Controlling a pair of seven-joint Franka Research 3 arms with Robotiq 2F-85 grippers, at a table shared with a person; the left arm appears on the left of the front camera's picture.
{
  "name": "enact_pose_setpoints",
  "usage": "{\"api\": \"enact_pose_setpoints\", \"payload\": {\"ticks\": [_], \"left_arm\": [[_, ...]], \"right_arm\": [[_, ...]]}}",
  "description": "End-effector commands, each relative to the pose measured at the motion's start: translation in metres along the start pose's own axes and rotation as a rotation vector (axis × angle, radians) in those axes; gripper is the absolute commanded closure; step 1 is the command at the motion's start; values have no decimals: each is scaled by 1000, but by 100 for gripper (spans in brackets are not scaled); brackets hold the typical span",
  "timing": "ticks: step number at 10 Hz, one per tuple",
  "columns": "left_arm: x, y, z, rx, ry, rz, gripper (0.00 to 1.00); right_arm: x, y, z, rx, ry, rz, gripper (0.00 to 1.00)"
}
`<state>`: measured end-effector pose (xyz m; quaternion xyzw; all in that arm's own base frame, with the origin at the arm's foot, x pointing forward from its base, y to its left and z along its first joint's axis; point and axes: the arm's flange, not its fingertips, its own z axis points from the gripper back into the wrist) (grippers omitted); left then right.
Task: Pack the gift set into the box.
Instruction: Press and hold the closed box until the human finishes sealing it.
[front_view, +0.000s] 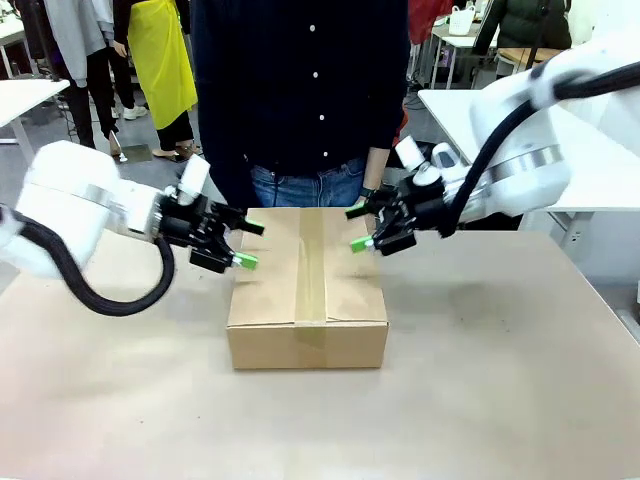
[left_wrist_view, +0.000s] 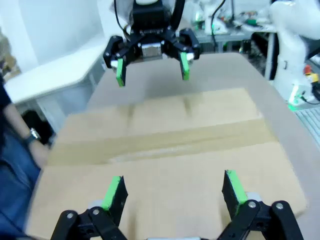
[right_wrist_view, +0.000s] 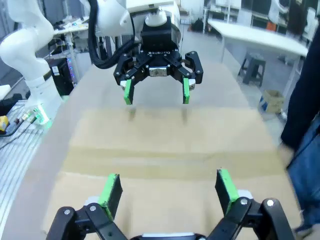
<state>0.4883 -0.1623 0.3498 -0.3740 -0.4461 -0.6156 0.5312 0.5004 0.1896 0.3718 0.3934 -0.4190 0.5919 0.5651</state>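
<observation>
Beige, matte sheeting covers the counter (front_view: 500, 380), which runs from the near edge across to a person (front_view: 300, 90) in a dark buttoned shirt and blue jeans standing right behind the middle of its far side. Beyond that person the room holds white tables (front_view: 20, 95), other people farther off, one in a yellow garment (front_view: 160, 55), and cluttered workbenches at the back. The two white arms come in low from either side, the left arm (front_view: 70, 205) trailing a thick black cable (front_view: 110, 295) that loops down toward the counter, the right arm (front_view: 530, 150) with its own black cable arching over it. Between them, in the middle of the counter, sits the box (front_view: 307, 290), plain brown corrugated cardboard, its flaps folded shut and a strip of tan tape (front_view: 311, 270) running along the centre seam from the far edge over the near face; what lies inside cannot be seen. Nothing else stands on the counter around it. The left hand (front_view: 247, 243) hangs just off the box's left top edge, fingers spread wide and pinching nothing, green pads pointing at the box. The right hand (front_view: 357, 228) hovers over the box's far right corner, likewise spread and empty. In each wrist view the hand's own green-padded fingers (left_wrist_view: 114, 192) stand wide apart above the taped lid, with the opposite hand facing it across the box. A watch shows on the person's wrist (left_wrist_view: 33, 135) in the left wrist view.
</observation>
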Motion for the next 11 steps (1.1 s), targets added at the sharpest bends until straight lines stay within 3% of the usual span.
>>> {"api": "enact_pose_setpoints", "payload": {"ticks": [1, 2, 3, 5, 6, 11], "left_arm": [[40, -56, 83, 60, -148, -209, 0], [38, -74, 117, 90, -251, -243, 0], [20, -87, 152, 201, -324, -241, 0], [-36, -101, 195, 250, -527, -169, 0], [56, -90, 169, 199, -333, -223, 0], [56, -90, 169, 199, -333, -223, 0]], "right_arm": [[24, 52, 77, -60, -187, 127, 0], [15, 68, 119, -135, -276, 130, 0], [-10, 83, 154, -232, -362, 105, 0], [-60, 92, 180, -433, -478, 43, 0], [5, 86, 165, -240, -336, 77, 0], [5, 86, 165, -240, -336, 77, 0]]}}
